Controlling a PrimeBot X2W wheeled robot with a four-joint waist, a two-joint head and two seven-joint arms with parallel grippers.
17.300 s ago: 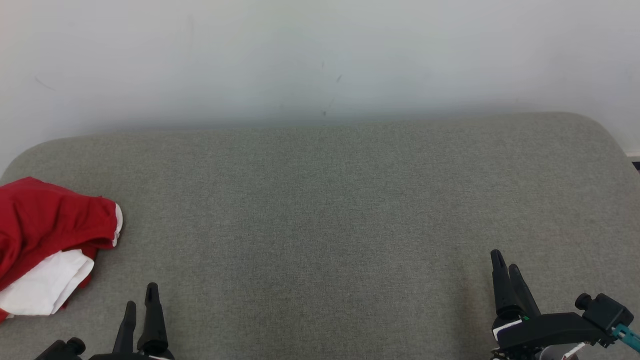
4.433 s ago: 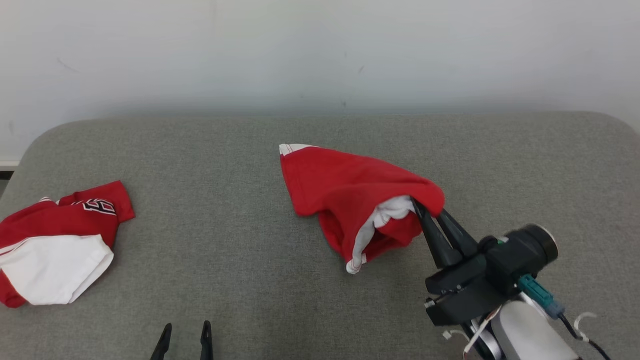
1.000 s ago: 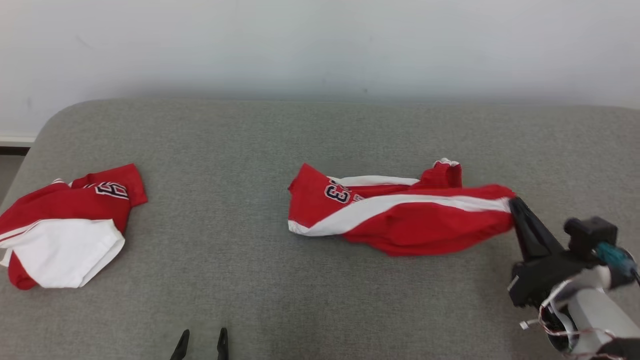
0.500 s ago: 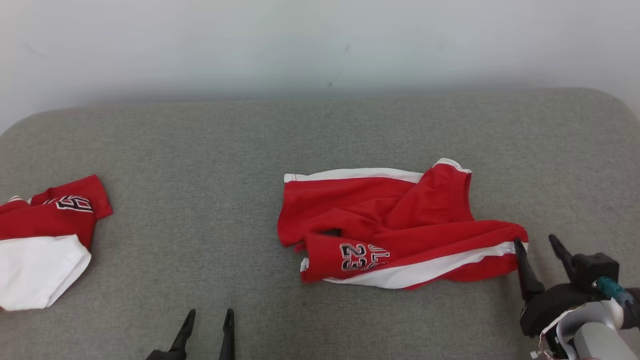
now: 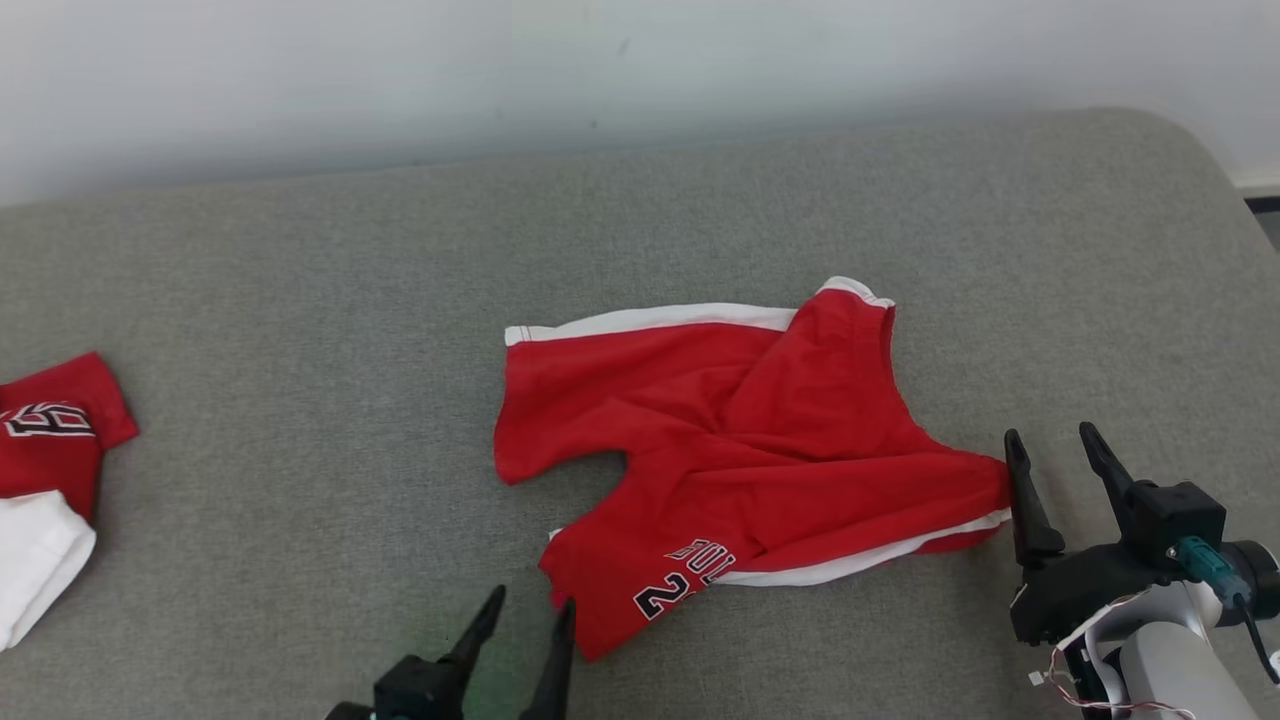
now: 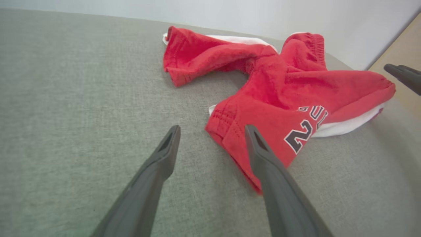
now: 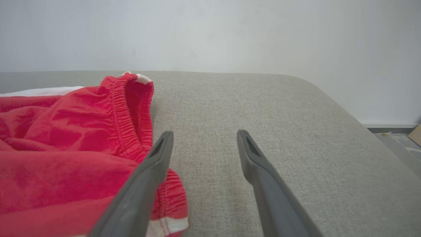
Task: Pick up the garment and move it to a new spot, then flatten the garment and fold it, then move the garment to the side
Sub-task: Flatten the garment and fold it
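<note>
The garment is a pair of red shorts with white side stripes and a black-and-white number, lying crumpled on the grey cushion. Its elastic waistband points toward my right side. My right gripper stands open just past the waistband corner, its left finger touching the cloth's edge, nothing between the fingers. My left gripper is open at the near leg hem, with one finger over the red cloth and the other on bare cushion.
Another red and white garment lies at the cushion's far left edge. A pale wall runs behind the cushion. The cushion's rounded right corner drops to the floor. Bare cushion lies between the two garments.
My right gripper is still open beside the shorts' waistband; the shorts have settled onto the cushion, spread wider. The camera has swung right, and the left gripper stands closer to the leg hem.
</note>
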